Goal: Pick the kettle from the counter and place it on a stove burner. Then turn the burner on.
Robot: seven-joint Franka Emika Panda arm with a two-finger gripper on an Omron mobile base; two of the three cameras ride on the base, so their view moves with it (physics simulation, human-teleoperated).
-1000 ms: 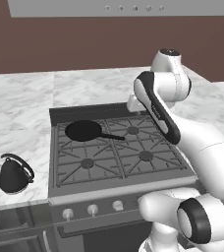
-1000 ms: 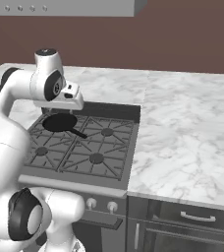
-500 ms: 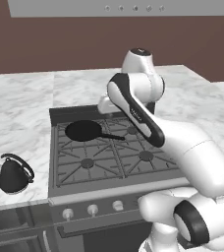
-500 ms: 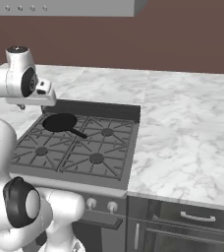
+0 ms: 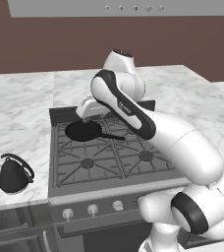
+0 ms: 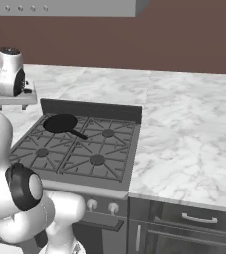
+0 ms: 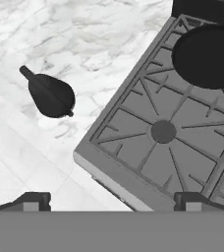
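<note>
The kettle [image 5: 14, 174] sits on the counter [image 5: 15, 113] to the left of the stove, near the front edge, upright with its thin loop handle arched over the top and its short spout poking out to the left. Nothing is touching it. From the hand view the kettle [image 7: 49, 93] shows from above as a dark teardrop on the white marble [image 7: 60, 29], well apart from the corner of the stove grate. The gripper [image 7: 111, 202] hangs high over the seam between counter and stove, jaws spread wide, the two dark fingertips [image 7: 33, 201] far apart at the bottom of that view with nothing between them. In the left base view the white arm arcs up from the lower right, folds over the cooktop and carries the hand [image 5: 87, 109] above the rear left part of the stove. A flat black frying pan [image 5: 84, 131] rests on the rear left burner, its handle pointing right toward the middle of the grate. The front left stove burner [image 5: 87, 163] lies bare, a round dark cap ringed by grate bars, and shows in the hand view [image 7: 163, 131] just below the pan's rim. Silver knobs [image 5: 92, 210] line the stove's front panel. From the right base view the pan [image 6: 60, 123] sits at the far left corner of the cooktop.
</note>
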